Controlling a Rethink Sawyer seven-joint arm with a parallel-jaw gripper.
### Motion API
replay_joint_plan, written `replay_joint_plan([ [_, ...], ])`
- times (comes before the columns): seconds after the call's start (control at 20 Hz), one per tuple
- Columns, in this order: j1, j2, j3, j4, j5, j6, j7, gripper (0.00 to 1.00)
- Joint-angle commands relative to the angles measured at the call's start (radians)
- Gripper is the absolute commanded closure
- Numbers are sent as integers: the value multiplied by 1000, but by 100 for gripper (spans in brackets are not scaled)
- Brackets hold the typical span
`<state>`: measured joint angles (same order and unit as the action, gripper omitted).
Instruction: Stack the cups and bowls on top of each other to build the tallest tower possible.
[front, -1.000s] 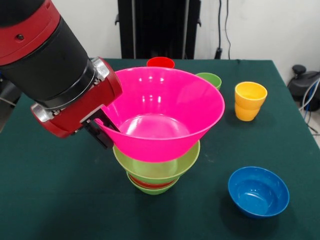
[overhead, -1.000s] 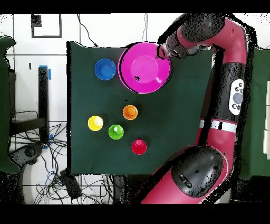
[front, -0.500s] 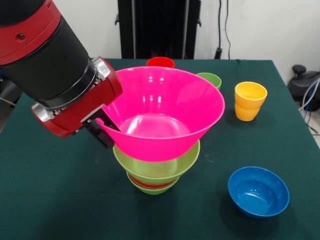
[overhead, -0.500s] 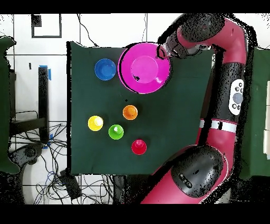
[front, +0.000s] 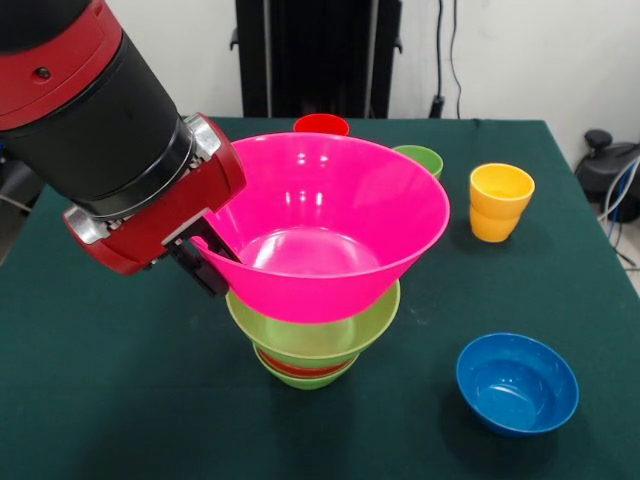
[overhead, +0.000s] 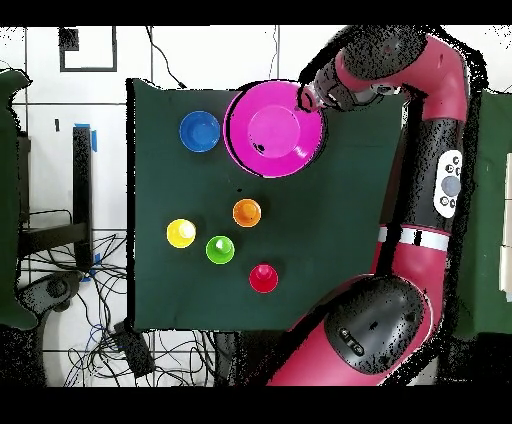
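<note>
The tower stands at the table's middle: a small green bowl (front: 306, 380), a red-orange bowl (front: 300, 367), a large green bowl (front: 318, 337) and the huge pink bowl (front: 330, 220) on top, slightly tilted. My gripper (front: 210, 262) is shut on the pink bowl's left rim, one black finger outside the wall. In the overhead view the gripper (overhead: 304, 97) sits at the pink bowl's (overhead: 275, 128) right rim. The blue bowl (front: 517, 383) lies alone near the front right. The yellow cup (front: 499, 202), light green cup (front: 420, 158) and red cup (front: 321, 125) stand behind. The orange cup (overhead: 246, 212) shows only overhead. The purple cup is out of view.
The dark green table (front: 100, 400) carries everything. My thick red and black arm (front: 110, 130) fills the upper left of the front view. Overhead, the yellow cup (overhead: 181, 233), green cup (overhead: 220, 249) and red cup (overhead: 263, 277) stand in a loose group.
</note>
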<state>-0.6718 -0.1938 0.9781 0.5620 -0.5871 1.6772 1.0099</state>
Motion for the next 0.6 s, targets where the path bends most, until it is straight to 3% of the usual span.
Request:
replay_joint_plan([
  [0.05, 35, -16, -66, 47, -46, 62, -236, 100],
  [0.6, 22, -10, -73, 78, -37, 42, -236, 100],
])
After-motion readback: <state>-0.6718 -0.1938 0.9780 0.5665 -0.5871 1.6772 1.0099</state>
